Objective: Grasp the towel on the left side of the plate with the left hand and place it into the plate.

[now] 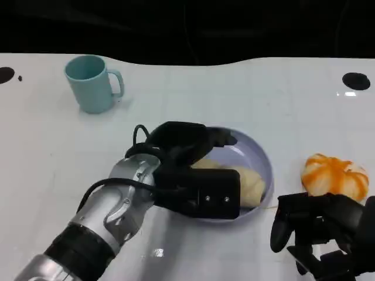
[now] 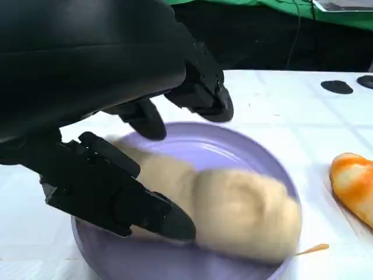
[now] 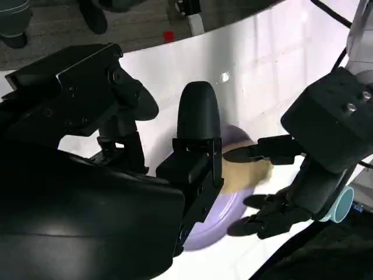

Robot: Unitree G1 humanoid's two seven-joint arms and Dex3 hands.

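Note:
The cream towel (image 1: 252,184) lies bunched inside the lavender plate (image 1: 263,158) at the table's middle. My left hand (image 1: 187,158) hovers over the plate's left half, fingers spread apart. In the left wrist view the towel (image 2: 245,216) rests on the plate (image 2: 233,140); the thumb lies low beside it and the fingers (image 2: 198,93) stand clear above it. From the right wrist view, the left hand (image 3: 315,151) brackets the towel (image 3: 245,172) without closing on it. My right hand (image 1: 319,234) rests at the lower right, holding nothing, fingers apart.
A teal mug (image 1: 91,82) stands at the back left. An orange-and-white round object (image 1: 334,175) lies right of the plate, just beyond my right hand. Black marks (image 1: 355,81) dot the white table's far edge.

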